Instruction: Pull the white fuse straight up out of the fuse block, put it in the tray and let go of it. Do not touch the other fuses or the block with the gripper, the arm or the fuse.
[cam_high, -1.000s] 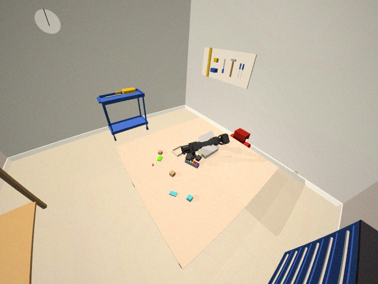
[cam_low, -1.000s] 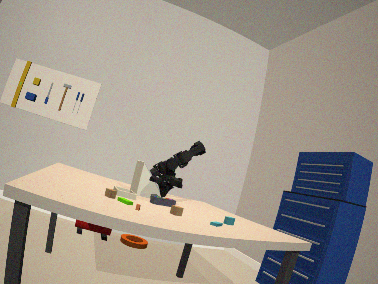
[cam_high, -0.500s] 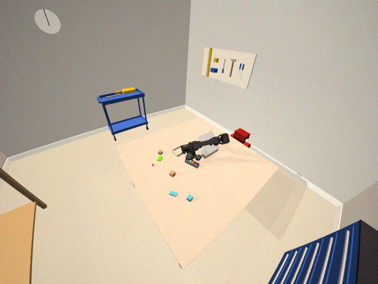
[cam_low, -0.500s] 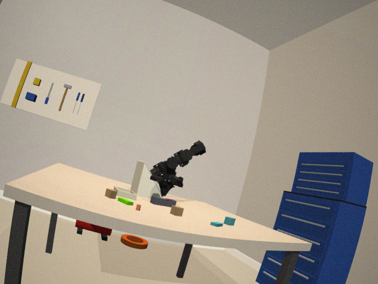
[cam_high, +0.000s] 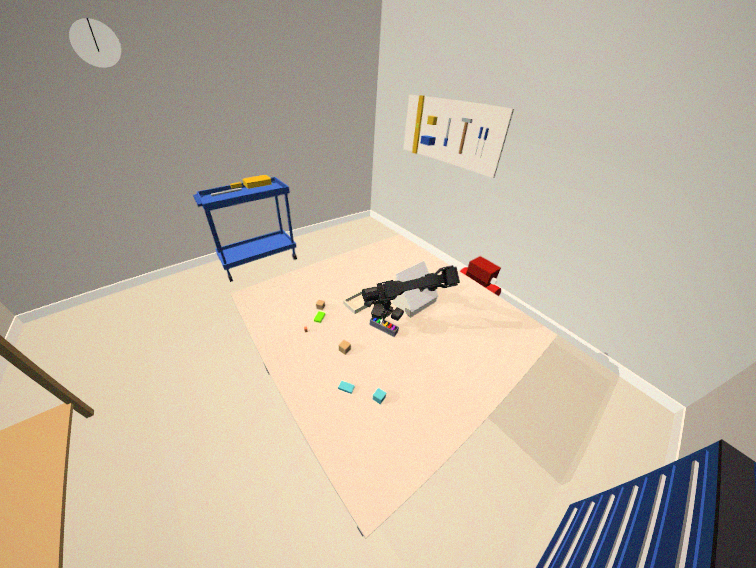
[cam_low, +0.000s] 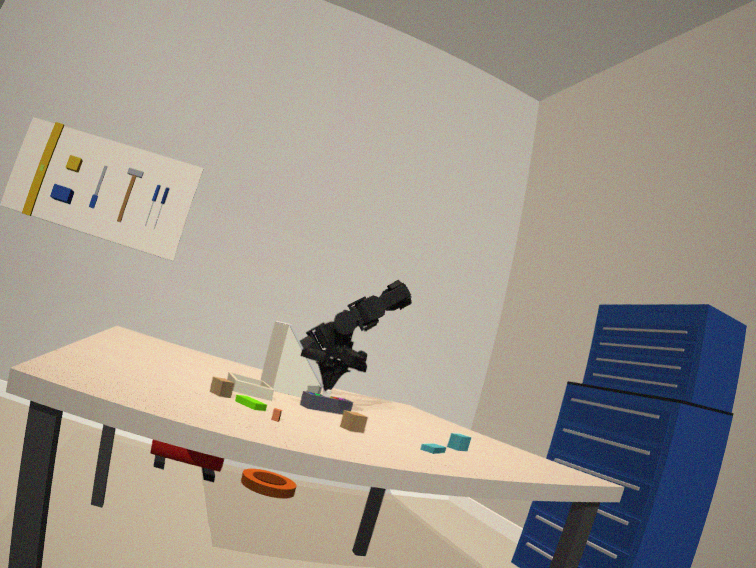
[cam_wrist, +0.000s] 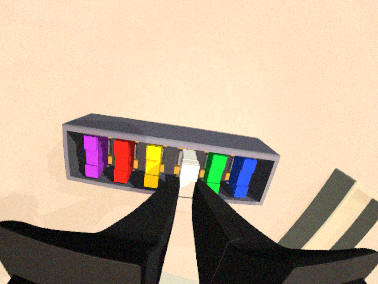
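In the wrist view the grey fuse block lies on the table with purple, red, yellow, green and blue fuses in a row. My gripper is shut on the white fuse, which sits over the gap between the yellow fuse and the green fuse. The white fuse looks raised above the block. In the top and exterior views the gripper hangs just over the block. The cream tray stands to the left of the block, also seen from above.
A grey wedge stand rises behind the tray. Tan cubes, a green block, a small orange piece and two teal blocks lie on the table. A blue drawer cabinet stands at right.
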